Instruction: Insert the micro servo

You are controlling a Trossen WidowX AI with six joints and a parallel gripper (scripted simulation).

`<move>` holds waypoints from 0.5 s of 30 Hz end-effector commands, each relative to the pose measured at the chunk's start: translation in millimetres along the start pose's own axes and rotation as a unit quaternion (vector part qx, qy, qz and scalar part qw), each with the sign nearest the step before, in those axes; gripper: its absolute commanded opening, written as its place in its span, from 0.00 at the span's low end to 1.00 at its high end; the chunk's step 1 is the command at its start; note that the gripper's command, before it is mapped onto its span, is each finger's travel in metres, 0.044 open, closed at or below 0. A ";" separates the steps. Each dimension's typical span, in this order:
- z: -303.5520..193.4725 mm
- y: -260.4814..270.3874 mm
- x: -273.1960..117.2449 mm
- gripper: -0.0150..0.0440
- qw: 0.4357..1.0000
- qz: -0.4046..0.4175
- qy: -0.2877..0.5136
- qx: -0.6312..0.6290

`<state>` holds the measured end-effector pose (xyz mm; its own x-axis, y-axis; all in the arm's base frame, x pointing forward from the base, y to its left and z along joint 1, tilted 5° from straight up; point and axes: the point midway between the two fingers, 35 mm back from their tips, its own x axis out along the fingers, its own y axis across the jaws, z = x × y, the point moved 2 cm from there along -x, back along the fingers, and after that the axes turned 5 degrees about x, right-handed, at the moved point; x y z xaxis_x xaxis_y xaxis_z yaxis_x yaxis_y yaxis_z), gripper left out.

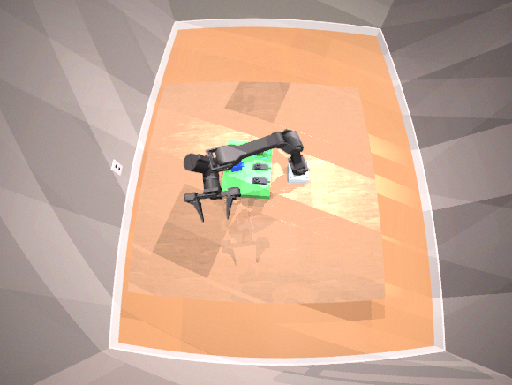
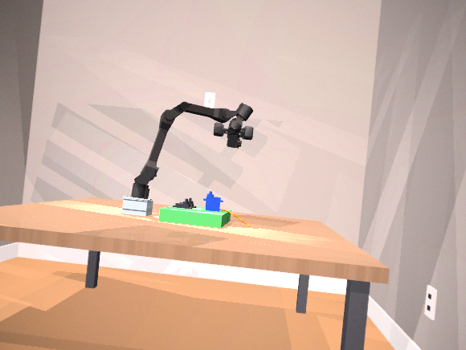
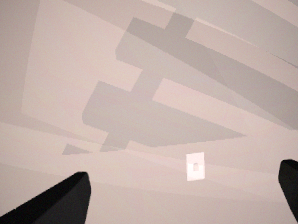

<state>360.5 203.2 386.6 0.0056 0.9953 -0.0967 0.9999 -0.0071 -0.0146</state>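
Observation:
The loose blue micro servo (image 1: 237,166) (image 2: 213,203) stands upright on the green deck (image 1: 260,192) (image 2: 189,217), its shaft end up. In the exterior view its ears are well above the deck surface. Its orange cable (image 2: 242,220) hangs over the deck's edge towards the table. A cyan-outlined spot, probably the marked pocket, shows at the deck's far end in the top view, partly behind the arm; its inside is unclear. My gripper (image 1: 215,220) (image 2: 234,131) (image 3: 186,177) is wide open and empty, high up and off to the side of the deck.
Two dark servos (image 1: 260,167) (image 1: 259,180) sit in the deck beside the blue one. The arm's pale base block (image 1: 298,178) (image 2: 137,206) stands near the deck on the wooden table (image 1: 309,265) (image 2: 281,249). The arm reaches over the deck. The wrist view shows only wall and an outlet (image 3: 195,166).

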 end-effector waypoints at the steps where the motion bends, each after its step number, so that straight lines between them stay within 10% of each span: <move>1: 0.7 0.6 -0.4 0.98 1.000 0.002 -0.001 0.002; 15: 55.5 36.4 -35.3 1.00 0.979 0.144 -0.078 0.123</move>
<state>388.5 174.2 348.4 0.2080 0.9507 -0.2301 0.9564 -0.2470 -0.1560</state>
